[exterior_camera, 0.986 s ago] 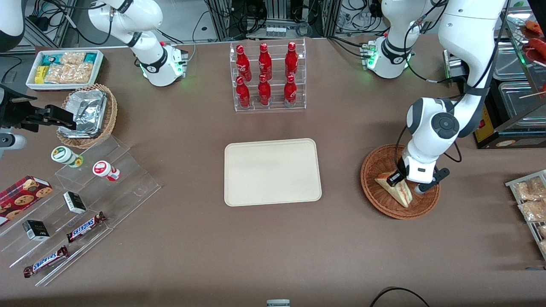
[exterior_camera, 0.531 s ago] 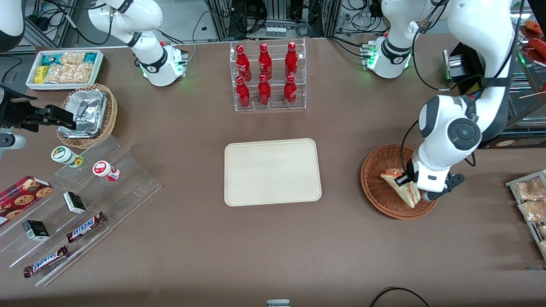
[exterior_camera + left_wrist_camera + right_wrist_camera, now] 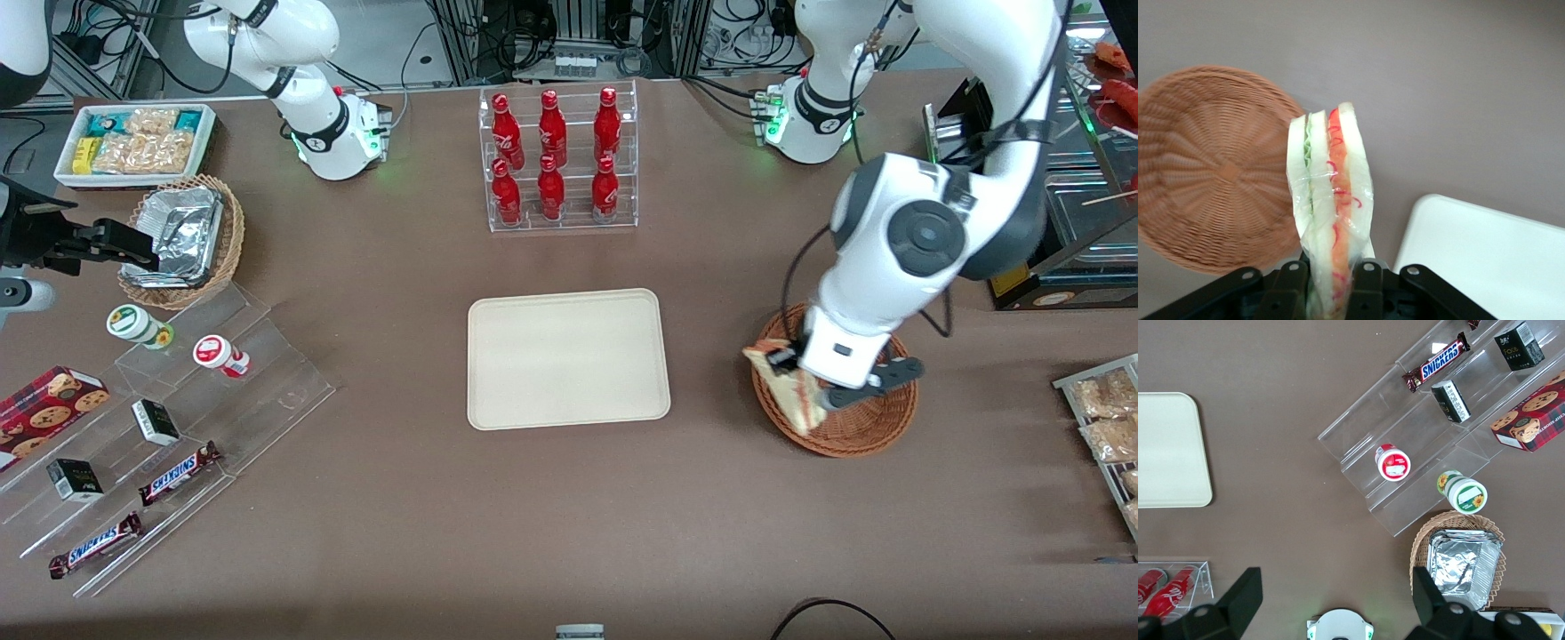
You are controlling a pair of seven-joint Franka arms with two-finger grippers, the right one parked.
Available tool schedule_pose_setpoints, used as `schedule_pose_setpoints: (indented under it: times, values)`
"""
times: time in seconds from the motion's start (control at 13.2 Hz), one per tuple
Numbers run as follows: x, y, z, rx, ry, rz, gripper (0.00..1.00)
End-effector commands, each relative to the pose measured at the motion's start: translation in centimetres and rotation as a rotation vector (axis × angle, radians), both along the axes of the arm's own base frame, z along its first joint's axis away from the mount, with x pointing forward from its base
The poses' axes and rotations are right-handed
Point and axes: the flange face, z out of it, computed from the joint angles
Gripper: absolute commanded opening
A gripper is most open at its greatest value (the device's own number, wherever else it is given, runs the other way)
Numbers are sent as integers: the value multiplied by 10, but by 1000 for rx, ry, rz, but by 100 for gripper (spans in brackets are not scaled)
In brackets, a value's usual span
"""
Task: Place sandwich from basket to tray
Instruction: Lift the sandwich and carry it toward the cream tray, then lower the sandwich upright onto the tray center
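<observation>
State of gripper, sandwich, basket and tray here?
gripper: shut on the sandwich, above the basket's rim on the tray's side.
sandwich: gripped, lifted clear of the basket.
basket: nothing in it.
tray: nothing on it.

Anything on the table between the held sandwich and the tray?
Nothing: the gripper holds the sandwich over the basket rim, and only bare brown table separates it from the tray, per the front view.
</observation>
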Motion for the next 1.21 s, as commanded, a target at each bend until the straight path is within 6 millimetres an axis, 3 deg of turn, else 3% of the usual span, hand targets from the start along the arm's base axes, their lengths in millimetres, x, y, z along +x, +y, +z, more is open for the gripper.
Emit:
schedule_pose_setpoints:
  times: [0.0,0.23,0.46,0.76,1.14]
  values:
    - [-12,-55,10,-35,8,-49,0]
    - [-32,-118,1,-77,28,-148,0]
    - [-53,-180,-31,-95,66,-242,0]
    - [-65,-239,-73,-86,53,-329,0]
    - [-73,-267,-118,-101,17,-380,0]
